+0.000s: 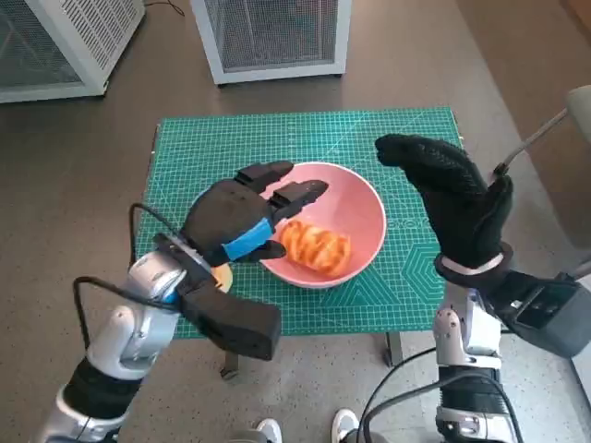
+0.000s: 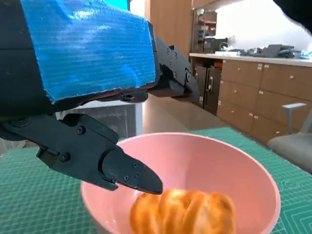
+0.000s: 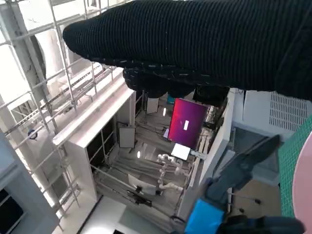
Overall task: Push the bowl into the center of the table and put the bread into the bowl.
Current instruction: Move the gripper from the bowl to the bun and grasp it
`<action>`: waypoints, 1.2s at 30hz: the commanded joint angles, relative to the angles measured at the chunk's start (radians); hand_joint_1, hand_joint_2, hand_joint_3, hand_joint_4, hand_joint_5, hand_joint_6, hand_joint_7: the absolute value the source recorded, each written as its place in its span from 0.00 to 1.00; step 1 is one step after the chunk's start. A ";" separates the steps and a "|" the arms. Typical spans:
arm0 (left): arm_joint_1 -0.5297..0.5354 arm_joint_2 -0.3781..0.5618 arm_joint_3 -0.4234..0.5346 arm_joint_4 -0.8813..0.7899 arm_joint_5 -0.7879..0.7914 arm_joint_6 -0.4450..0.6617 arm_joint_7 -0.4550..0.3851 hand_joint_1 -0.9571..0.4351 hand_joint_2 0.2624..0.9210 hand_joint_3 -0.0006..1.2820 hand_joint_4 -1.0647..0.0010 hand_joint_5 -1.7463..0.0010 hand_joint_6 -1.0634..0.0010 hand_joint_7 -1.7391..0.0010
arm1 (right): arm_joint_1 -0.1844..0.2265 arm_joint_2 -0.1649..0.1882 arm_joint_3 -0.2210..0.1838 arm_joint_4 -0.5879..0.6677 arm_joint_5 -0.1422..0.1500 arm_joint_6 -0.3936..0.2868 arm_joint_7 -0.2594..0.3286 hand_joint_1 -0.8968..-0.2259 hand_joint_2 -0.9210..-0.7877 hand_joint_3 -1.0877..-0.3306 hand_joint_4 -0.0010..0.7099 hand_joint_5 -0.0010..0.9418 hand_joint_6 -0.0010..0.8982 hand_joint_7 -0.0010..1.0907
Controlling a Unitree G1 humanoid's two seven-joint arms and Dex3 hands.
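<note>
Bowl: your pink bowl (image 1: 355, 217) sits on the green mat (image 1: 212, 152) close to the middle of the bench (image 1: 393, 348), so the push looks done.
Bread: the bread (image 1: 317, 247) lies inside the bowl, against the wall nearest the robot; it touches no robot hand.
Left robot hand: your left robot hand (image 1: 235, 221) hovers over the bowl's near-left rim, fingers (image 2: 127, 173) spread and released, holding nothing. I judge it sits there because it is where a drop into the bowl would end.
Right robot hand: your right robot hand (image 1: 450, 198) is raised just beyond the bowl's right side, clear of it, fingers apart and empty, likely kept out of the way.
Progress: judged from this layout, both steps look complete; you only need to draw the left arm away from the bowl.
</note>
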 commanded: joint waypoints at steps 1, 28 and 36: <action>0.056 0.038 0.062 -0.099 -0.026 0.026 -0.048 0.29 1.00 0.01 0.72 1.00 0.72 0.97 | 0.024 0.004 0.005 -0.005 -0.013 0.015 -0.011 0.63 0.00 0.83 0.51 0.00 0.00 0.57; 0.265 0.169 0.271 -0.367 -0.078 0.191 -0.292 0.36 0.78 0.00 0.72 1.00 0.74 0.99 | 0.021 0.004 0.015 -0.009 -0.007 0.024 -0.003 0.65 0.00 0.82 0.51 0.00 0.00 0.57; 0.290 0.168 0.263 -0.356 -0.095 0.253 -0.353 0.41 0.72 0.00 0.77 1.00 0.77 1.00 | 0.020 0.001 0.014 -0.004 -0.003 0.026 0.003 0.64 0.00 0.82 0.51 0.00 0.00 0.57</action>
